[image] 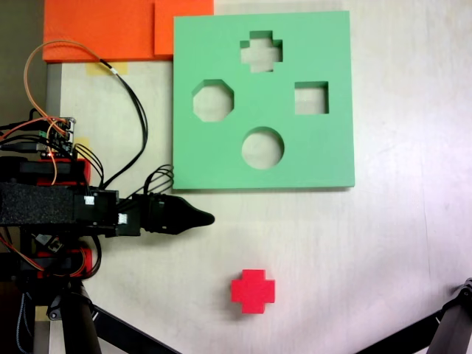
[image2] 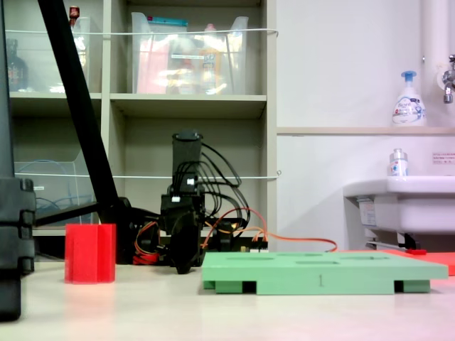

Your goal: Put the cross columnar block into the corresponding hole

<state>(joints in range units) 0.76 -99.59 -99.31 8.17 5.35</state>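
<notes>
The red cross columnar block (image: 253,290) stands upright on the pale table, below the green foam board (image: 324,44); a fixed view from table level shows the block (image2: 90,253) left of the board (image2: 320,273). The plus-shaped hole (image: 261,50) is in the board's far part, above the octagonal, square and round cutouts. My gripper (image: 205,218) reaches in from the left, partly open with nothing in it. It sits just below the board's lower left corner and up-left of the block, apart from both. The table-level view has the gripper (image2: 183,264) low by the table.
Orange foam sheets (image: 110,29) lie at the top left, touching the board's corner. Black tripod legs (image: 103,324) cross the bottom left, and another leg (image: 450,328) crosses the bottom right. Loose cables (image: 136,110) loop left of the board. Bare table lies right of the block.
</notes>
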